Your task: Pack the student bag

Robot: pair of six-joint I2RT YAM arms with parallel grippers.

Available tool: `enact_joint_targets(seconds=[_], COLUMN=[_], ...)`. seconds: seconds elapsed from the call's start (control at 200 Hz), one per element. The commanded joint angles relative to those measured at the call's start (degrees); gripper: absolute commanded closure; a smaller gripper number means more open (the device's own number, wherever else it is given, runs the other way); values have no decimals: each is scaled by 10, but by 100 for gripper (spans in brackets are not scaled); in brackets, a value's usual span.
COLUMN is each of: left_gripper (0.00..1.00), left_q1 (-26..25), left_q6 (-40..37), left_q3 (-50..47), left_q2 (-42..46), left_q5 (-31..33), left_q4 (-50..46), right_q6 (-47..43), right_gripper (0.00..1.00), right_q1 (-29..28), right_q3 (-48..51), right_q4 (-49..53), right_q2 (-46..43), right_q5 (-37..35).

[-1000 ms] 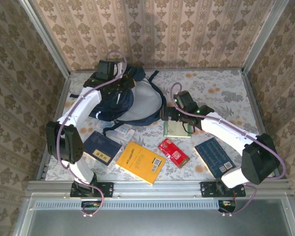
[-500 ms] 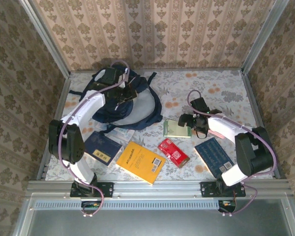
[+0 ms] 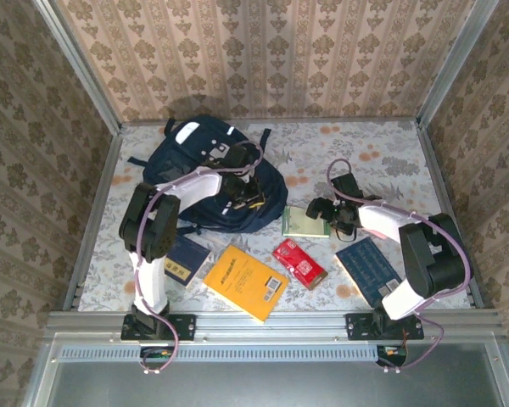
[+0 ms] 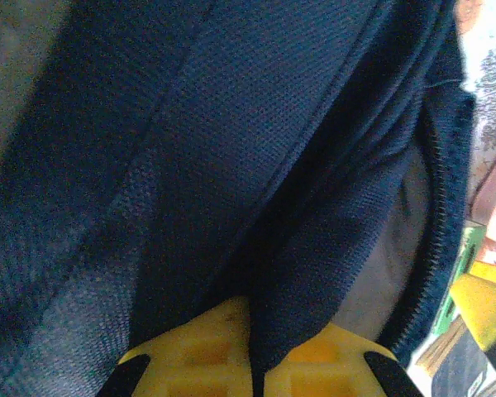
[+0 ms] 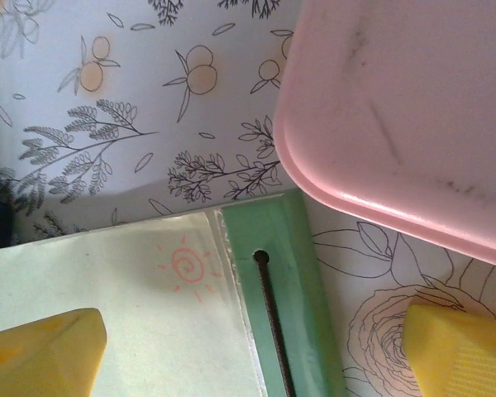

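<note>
1. Bag [image 3: 174,161] lies flat at the far left of the table [image 3: 390,153]. Most of it spreads behind and to the left of my left claw [image 3: 240,193], which sits on its near right part.
2. In the left wrist view I see the left claw pinched narrow on a fold of the navy cloth. The fold stands up between the two yellow fingers [image 4: 190,351] and touches both.
3. Just right of this fold a zip [image 4: 434,240] runs beside a strip of pale lining [image 4: 388,248].
4. My right claw [image 5: 248,351] stands wide and I see nothing held in it. It hangs over the green pad [image 5: 298,273], with one finger above the pale cover and the other above the table past the green edge. I cannot tell if the fingers touch anything.
5. A pink flat thing [image 5: 397,107] with a round corner lies just to the right of the right claw, very close to the corner of the pad. I cannot tell if the two touch.
6. The bag is to the left of the right claw, and its near right corner comes just beside the pad.
7. Nearer to me than the right claw lie a red packet [image 3: 299,263] and a blue book [image 3: 369,270].
8. Nearer to me than the left claw lie a yellow book [image 3: 244,281] and a second blue book [image 3: 180,259], the last one partly under the left arm.
</note>
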State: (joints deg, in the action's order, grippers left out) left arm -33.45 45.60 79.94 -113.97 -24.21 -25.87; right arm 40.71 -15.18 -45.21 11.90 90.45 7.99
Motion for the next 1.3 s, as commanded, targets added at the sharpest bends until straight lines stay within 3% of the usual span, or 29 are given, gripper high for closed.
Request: enact_joint_targets(seconds=[0.0, 0.29, 0.68, 1.04, 1.215, 1.295], left_gripper=[100, 100, 100, 100, 100, 100], left_q1=[-32, -56, -44, -27, -7, 12], left_q6=[54, 43, 30, 32, 35, 35], left_q3=[-15, -6, 11, 17, 17, 17], left_q2=[-43, -88, -85, -78, -60, -34], left_q5=[-22, 7, 20, 4, -3, 0], left_q4=[-6, -16, -38, -31, -31, -33], right_q6=[41, 97, 179, 254, 192, 158], right_gripper=[8, 16, 20, 57, 78, 82], right_q1=[-13, -13, -12, -12, -12, -12], right_q3=[33, 50, 80, 97, 82, 76], right_q4=[-102, -202, -278, -382, -290, -227], right_q2=[24, 45, -24, -30, -40, -61], right_q5=[141, 232, 256, 285, 232, 189])
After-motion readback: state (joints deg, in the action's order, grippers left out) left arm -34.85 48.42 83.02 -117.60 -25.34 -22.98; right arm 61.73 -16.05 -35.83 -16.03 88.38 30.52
